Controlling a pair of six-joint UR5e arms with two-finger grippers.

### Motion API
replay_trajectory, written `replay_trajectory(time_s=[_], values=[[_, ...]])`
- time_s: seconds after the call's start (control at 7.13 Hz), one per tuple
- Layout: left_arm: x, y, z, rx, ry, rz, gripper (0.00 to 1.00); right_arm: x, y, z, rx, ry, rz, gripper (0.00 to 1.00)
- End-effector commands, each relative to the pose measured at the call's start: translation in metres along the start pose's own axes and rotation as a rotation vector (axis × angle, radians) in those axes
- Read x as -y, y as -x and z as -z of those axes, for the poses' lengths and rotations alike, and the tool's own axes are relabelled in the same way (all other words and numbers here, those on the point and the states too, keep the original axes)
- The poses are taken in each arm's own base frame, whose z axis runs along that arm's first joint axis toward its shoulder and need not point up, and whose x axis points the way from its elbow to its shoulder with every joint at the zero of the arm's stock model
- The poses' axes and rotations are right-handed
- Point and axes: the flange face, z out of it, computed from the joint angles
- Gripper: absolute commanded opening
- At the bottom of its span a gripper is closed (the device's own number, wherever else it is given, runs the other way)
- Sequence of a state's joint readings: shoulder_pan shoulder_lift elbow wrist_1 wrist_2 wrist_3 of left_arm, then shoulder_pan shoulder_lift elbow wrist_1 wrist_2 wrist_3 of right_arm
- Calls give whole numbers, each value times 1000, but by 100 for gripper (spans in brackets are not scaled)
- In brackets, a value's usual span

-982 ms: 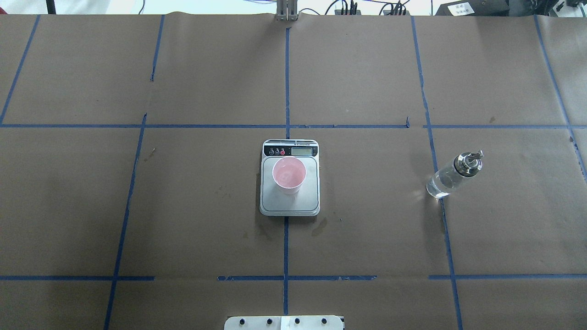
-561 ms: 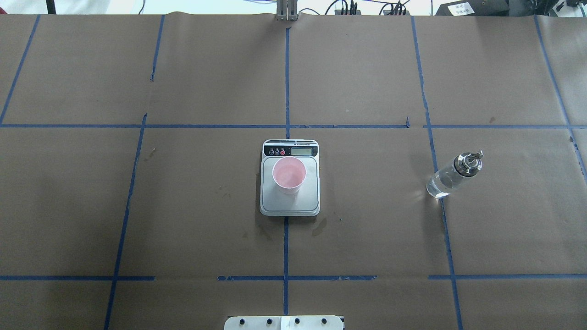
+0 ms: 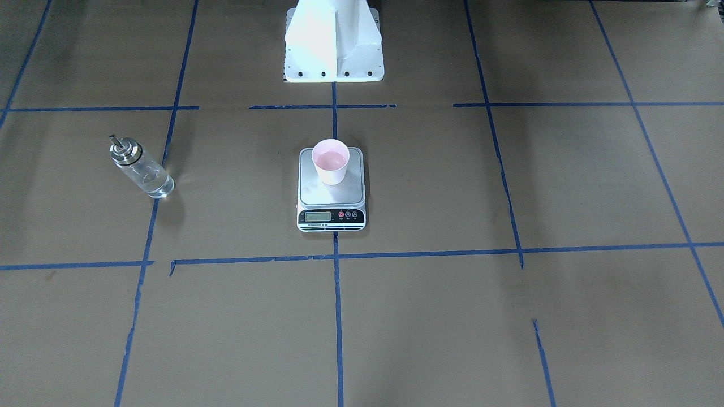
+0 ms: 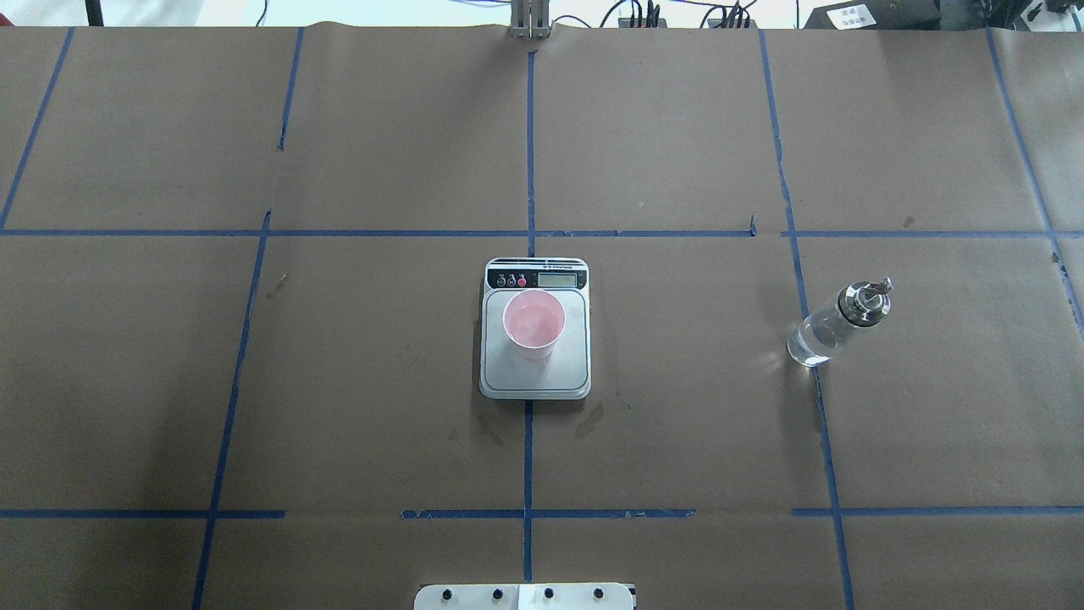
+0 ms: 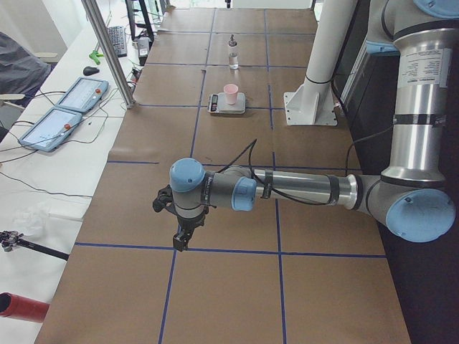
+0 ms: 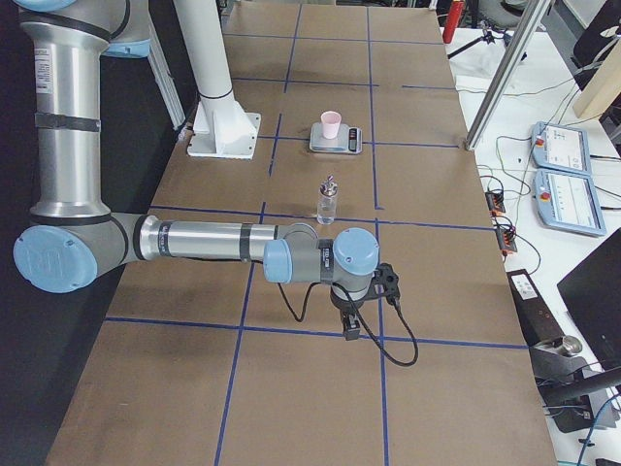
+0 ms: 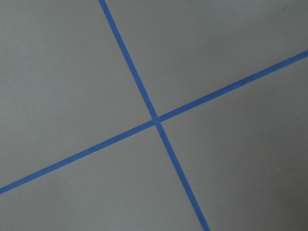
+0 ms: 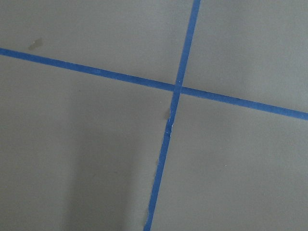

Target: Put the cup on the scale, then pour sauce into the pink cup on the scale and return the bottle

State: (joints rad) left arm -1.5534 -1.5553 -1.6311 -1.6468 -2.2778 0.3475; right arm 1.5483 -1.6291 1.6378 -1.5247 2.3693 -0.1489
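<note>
The pink cup [image 4: 534, 324] stands upright on the scale [image 4: 569, 374] at the table's centre; it also shows in the front view [image 3: 330, 161] on the steel platform [image 3: 314, 195]. The clear glass bottle [image 4: 834, 326] with its metal spout stands upright on the paper to the right, far from the scale, also in the front view [image 3: 141, 169]. Nothing holds it. The left gripper [image 5: 183, 240] shows only in the left side view, the right gripper [image 6: 351, 325] only in the right side view. Both hang over bare paper far from scale and bottle; open or shut I cannot tell.
Brown paper with a blue tape grid covers the table. The robot's white base [image 3: 334, 51] stands at the near edge in front of the scale. Control tablets [image 5: 64, 118] and an aluminium post [image 5: 107, 50] stand off the table's far side.
</note>
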Motion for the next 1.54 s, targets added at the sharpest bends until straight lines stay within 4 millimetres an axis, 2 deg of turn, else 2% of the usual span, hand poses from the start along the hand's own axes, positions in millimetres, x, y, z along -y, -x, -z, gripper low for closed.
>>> replay_trajectory(time_s=[0.0, 1.12, 1.4], values=[[-8, 9, 1, 1, -1, 16, 100, 0, 5, 4, 9, -10, 1, 100], [-8, 8, 1, 5, 0, 17, 100, -2, 3, 3, 3, -6, -31, 100], [-4, 6, 3, 4, -6, 137, 100, -2, 4, 4, 0, -9, -106, 100]])
